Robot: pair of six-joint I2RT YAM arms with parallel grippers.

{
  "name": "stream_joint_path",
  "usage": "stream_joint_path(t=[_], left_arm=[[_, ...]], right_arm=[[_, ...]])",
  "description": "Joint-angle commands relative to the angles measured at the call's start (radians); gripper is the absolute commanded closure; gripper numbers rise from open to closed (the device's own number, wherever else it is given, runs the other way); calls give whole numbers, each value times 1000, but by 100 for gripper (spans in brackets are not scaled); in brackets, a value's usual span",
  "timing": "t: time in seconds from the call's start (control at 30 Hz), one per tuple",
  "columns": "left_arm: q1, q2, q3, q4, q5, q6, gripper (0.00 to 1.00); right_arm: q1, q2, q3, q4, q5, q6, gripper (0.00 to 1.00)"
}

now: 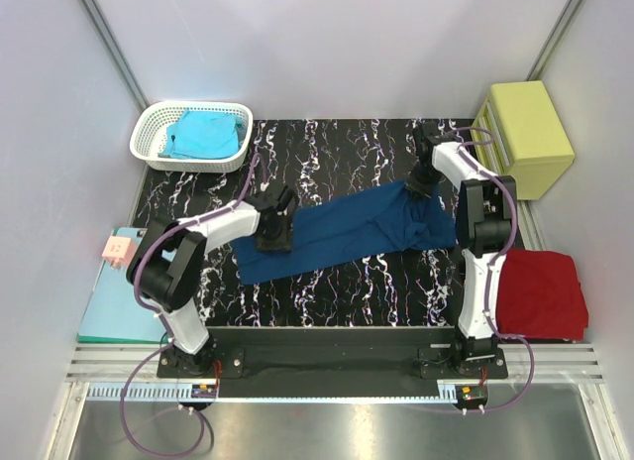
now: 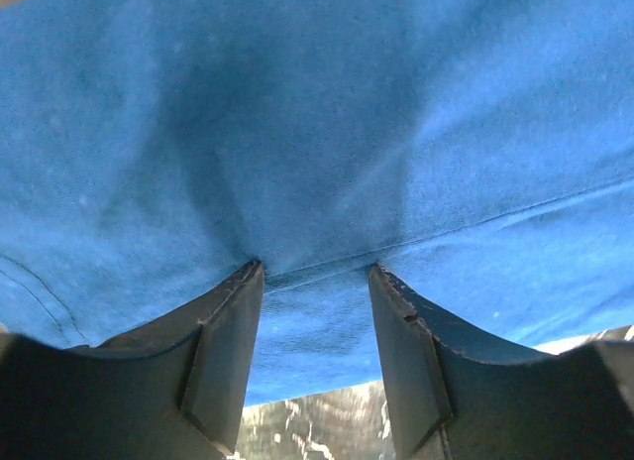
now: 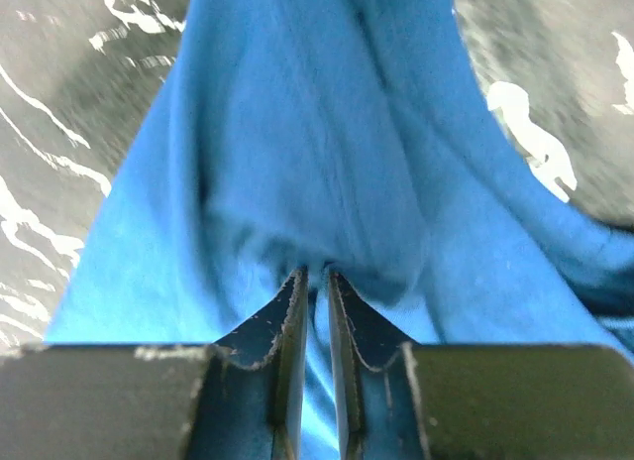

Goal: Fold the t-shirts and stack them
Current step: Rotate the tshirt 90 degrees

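Marbled table, pale walls, navy t-shirt

navy tee stretched across mid desk, bare strips before and behind it, basket far left, yellow box far right, red tee near right

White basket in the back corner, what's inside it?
A crumpled turquoise shirt fills most of the white basket. Anything lying under that shirt is covered, so I can't tell if there's more in there.
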Motion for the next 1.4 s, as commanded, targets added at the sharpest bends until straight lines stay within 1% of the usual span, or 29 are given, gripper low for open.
stream_joint_path(t=[0.0,0.17,0.33,0.37,0.43,0.6,0.67,0.7,0.73,0.83,0.93,1.0,1.07,1.17,1.23,1.37], left_arm=[[-60,-60,-83,-83,6,-52,48],[-149,-100,-90,-125,-5,-89,49],[-254,-100,-65,-155,1,-120,49],[-289,-99,-59,-160,4,-130,49],[-321,-77,-34,-169,4,-137,49],[-419,-2,59,-209,-9,-132,50],[-450,31,79,-215,-5,-129,50],[-458,42,97,-217,-2,-127,50],[-465,53,105,-218,1,-126,50],[-488,93,137,-221,14,-120,50],[-498,122,167,-225,27,-112,51],[-499,136,186,-225,32,-109,51],[-501,139,211,-228,12,-94,52],[-501,79,229,-229,-83,-91,51],[-495,11,240,-229,-146,-89,50],[-432,-101,272,-232,-189,-69,49]], right_arm=[[-5,89,120,-68,-42,13,79],[-4,181,216,-100,-71,-12,80],[-2,221,264,-106,-80,-38,80],[-1,223,279,-106,-80,-40,79],[1,241,302,-105,-88,-44,79],[10,310,437,-122,-142,-44,78],[28,368,553,-157,-142,-50,77],[36,394,606,-175,-172,-56,77],[44,457,729,-218,-178,-70,76],[65,581,964,-290,-209,-84,73],[64,603,967,-248,-260,-64,68],[68,614,953,-223,-295,-59,68],[71,617,945,-220,-297,-58,68],[84,586,905,-208,-277,-70,70],[87,525,837,-166,-264,-76,70],[84,431,835,-157,-229,-86,68]])
